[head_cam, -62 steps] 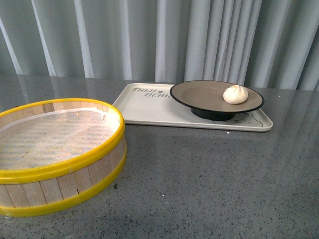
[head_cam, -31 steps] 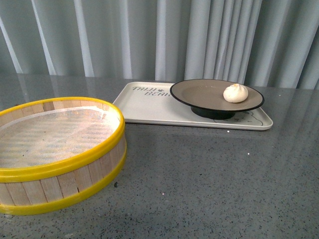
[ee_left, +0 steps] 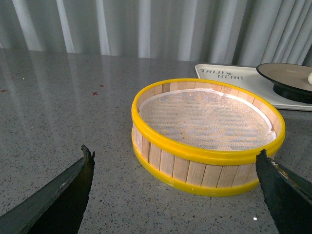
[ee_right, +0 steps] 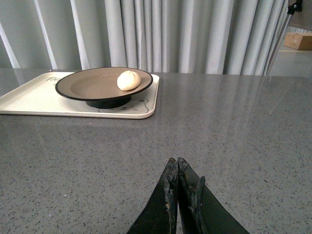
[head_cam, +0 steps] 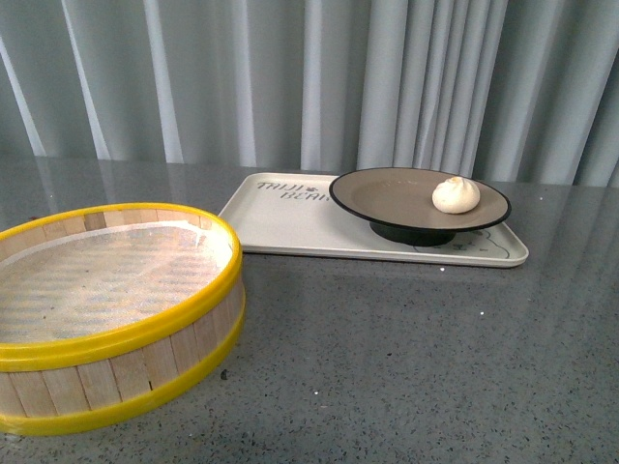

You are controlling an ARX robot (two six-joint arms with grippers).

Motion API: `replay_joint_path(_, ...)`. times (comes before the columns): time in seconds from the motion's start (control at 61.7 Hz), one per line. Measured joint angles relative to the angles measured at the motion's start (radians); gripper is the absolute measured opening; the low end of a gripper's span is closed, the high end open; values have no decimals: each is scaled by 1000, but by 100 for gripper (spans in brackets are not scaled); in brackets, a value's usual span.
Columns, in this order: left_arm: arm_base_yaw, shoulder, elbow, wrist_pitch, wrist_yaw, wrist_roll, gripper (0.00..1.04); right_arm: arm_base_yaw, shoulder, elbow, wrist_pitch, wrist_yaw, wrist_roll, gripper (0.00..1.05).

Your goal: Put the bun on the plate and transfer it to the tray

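The steamer [head_cam: 111, 309], near left, poses the main risk: the left gripper [ee_left: 175, 195], spread wide just short of it, could knock it if the arm swings. The tray [head_cam: 290, 227], far right, carries the plate [head_cam: 387, 193] with the bun [head_cam: 456, 194] right of centre; a bump could probably roll it. The right gripper [ee_right: 177, 187] is pressed together, well apart. The tabletop [head_cam: 406, 358] is speckled grey stone, and pale curtains [head_cam: 290, 77] hang behind.
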Motion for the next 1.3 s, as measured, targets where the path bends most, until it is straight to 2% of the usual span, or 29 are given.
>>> replay_joint_path(0.081,0,0,0,0,0,0,98,0,-32,0,-33,0,0,2)
replay_joint_path(0.162,0,0,0,0,0,0,98,0,-148,1,-184,0,-1,2)
replay_joint_path(0.47,0,0,0,0,0,0,98,0,-191,1,-197,0,-1,2)
replay_joint_path(0.794,0,0,0,0,0,0,98,0,-191,1,-198,0,-2,57)
replay_joint_path(0.957,0,0,0,0,0,0,98,0,-191,1,-198,0,-1,98)
replay_joint_path(1.297,0,0,0,0,0,0,98,0,-191,1,-198,0,-1,96)
